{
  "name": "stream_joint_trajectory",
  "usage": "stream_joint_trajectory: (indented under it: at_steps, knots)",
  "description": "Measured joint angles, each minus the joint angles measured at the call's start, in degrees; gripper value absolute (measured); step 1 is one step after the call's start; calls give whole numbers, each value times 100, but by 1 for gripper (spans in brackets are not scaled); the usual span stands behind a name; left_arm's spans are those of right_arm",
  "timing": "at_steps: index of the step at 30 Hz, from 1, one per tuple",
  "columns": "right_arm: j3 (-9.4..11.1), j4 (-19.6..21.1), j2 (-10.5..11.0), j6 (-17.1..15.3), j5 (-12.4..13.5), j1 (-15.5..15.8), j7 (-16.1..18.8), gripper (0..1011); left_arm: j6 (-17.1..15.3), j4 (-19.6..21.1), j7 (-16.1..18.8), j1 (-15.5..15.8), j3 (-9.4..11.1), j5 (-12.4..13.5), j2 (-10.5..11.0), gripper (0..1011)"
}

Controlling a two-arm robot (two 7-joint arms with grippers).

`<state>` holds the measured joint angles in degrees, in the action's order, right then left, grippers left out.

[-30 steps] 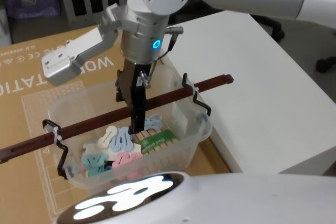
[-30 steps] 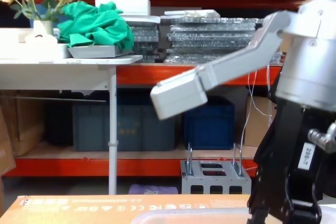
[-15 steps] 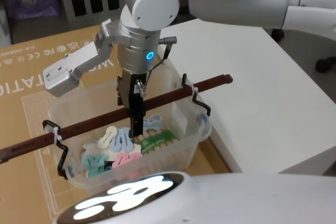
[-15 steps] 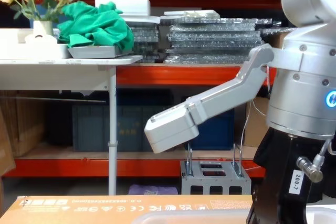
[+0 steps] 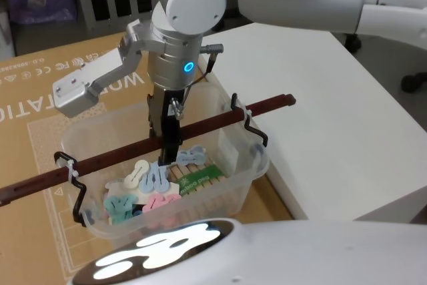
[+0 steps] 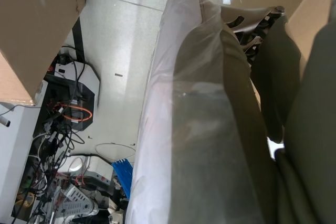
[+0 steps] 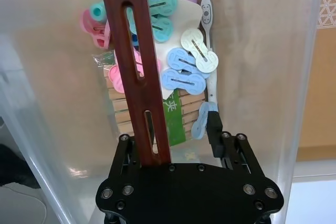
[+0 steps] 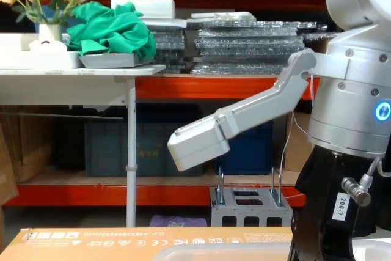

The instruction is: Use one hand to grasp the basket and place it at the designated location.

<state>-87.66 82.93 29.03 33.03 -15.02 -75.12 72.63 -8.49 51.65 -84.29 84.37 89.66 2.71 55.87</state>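
Over the last second the right tool [image 5: 167, 153] has shifted slightly left over the basket [image 5: 235, 183], which has not moved. The basket stands near the right edge of a cardboard sheet [image 5: 40, 121], its right end just beside the left edge of the white worktop [image 5: 333, 111]. At the near end of the basket lie pink, blue, white and green clips [image 5: 155, 179] with a green-labelled pack of wooden pegs [image 5: 197, 179] beside them. Above them the reddish-brown bar [image 5: 220, 119] runs the length of the tub on black pivots [image 5: 248, 125], sticking out past both ends. The tool comes straight down at the middle of the bar, reaching past it into the tub. In the right wrist view the tool is open: the bar runs up one side of the gap, and the far finger [image 7: 212, 129] stands clear of it. Beyond the cardboard, the chest view shows orange shelving [image 8: 183, 87] with blue crates [image 8: 146, 148] on the low shelf.
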Motion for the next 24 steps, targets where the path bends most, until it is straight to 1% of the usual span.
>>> stream_joint_trajectory:
  at_steps: [2, 3, 4, 5, 8, 9, 11, 15, 18, 24]
  knots:
    - [8, 2, 13, 0, 12, -2, -7, 583, 0, 0, 0, 0, 0, 0, 0, 0]
    - [11, 2, 16, 0, 14, -3, -9, 536, 0, 0, 0, 0, 0, 0, 0, 0]
    - [16, 1, 19, 0, 16, -3, -11, 528, 0, 0, 0, 0, 0, 0, 0, 0]
    - [28, -5, 28, 0, 25, -5, -18, 475, 0, 0, 0, 0, 0, 0, 0, 0]
    - [50, -15, 40, -5, 50, -7, -22, 381, 0, 0, 0, 0, 0, 0, 0, 0]
    - [55, -20, 42, -7, 59, -8, -22, 333, 0, 0, 0, 0, 0, 0, 0, 0]
    - [70, -30, 45, -8, 81, -11, -22, 293, 0, 0, 0, 0, 0, 0, 0, 0]
    - [111, -57, 60, -8, 142, -28, -14, 155, 0, 0, 0, 0, 0, 0, 0, 0]
    - [132, -65, 69, -9, 166, -35, -6, 100, 0, 0, 0, 0, 0, 0, 0, 0]
    - [160, -80, 81, -1, 223, -54, 18, 53, 0, 0, 0, 0, 0, 0, 0, 0]
